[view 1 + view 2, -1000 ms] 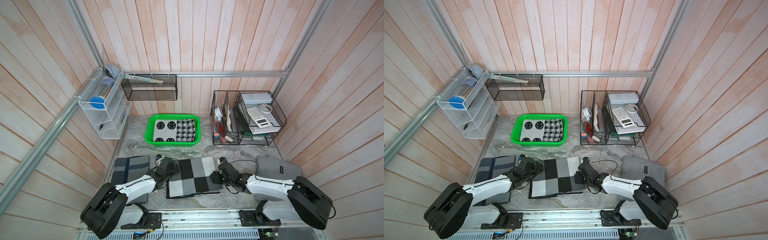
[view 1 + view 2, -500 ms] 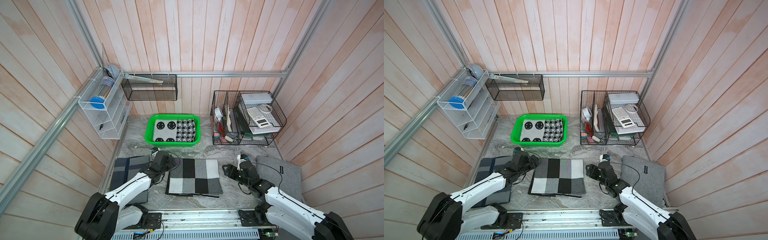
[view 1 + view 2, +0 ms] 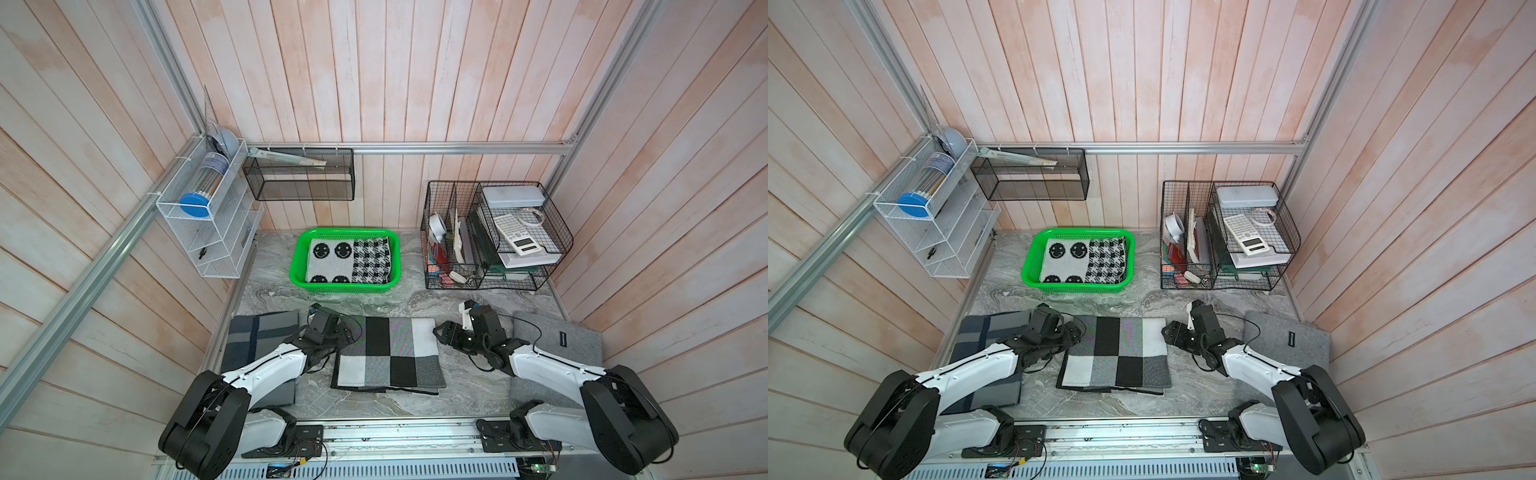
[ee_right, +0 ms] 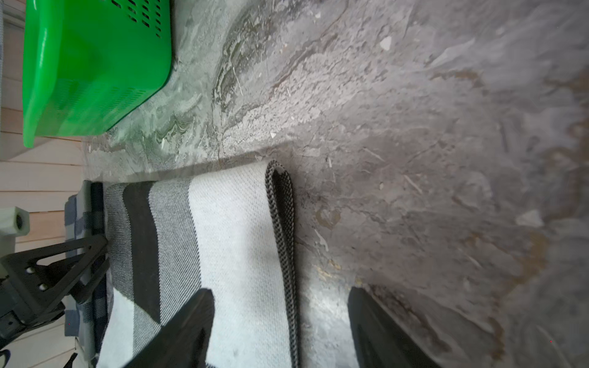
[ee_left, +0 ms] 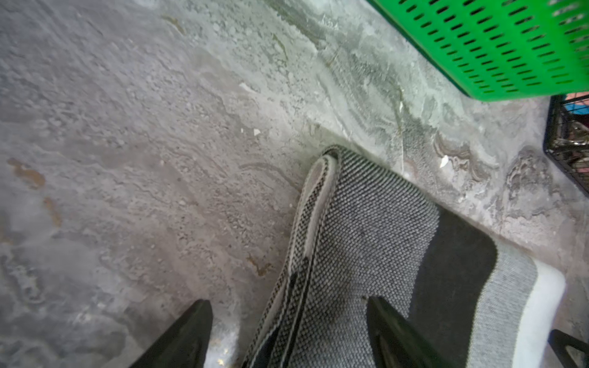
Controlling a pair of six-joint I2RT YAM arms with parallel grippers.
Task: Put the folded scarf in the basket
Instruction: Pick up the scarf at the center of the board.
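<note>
The folded scarf (image 3: 388,353) (image 3: 1117,353), checked in black, white and grey, lies flat on the marble table at the front middle. My left gripper (image 3: 347,334) (image 5: 287,302) is open and straddles the scarf's (image 5: 366,229) left edge near the far corner. On the other side, my right gripper (image 3: 440,334) (image 4: 280,291) is open over the scarf's (image 4: 229,223) right edge, one finger above the white square and one above bare table. The green basket (image 3: 297,266) (image 3: 1030,266) (image 5: 494,47) (image 4: 95,63) stands behind the scarf, by the back wall.
Inside the basket lie a smiley-patterned cloth (image 3: 330,262) and a houndstooth cloth (image 3: 372,259). A dark plaid folded cloth (image 3: 262,332) lies front left and a grey felt pad (image 3: 557,345) front right. A black wire organiser (image 3: 490,237) stands back right. Wire shelves (image 3: 208,224) hang on the left wall.
The scarf lay askew a second ago and now lies flat and square. My right gripper drew away from it, then came back in to its right edge, while the left stayed by its left edge.
</note>
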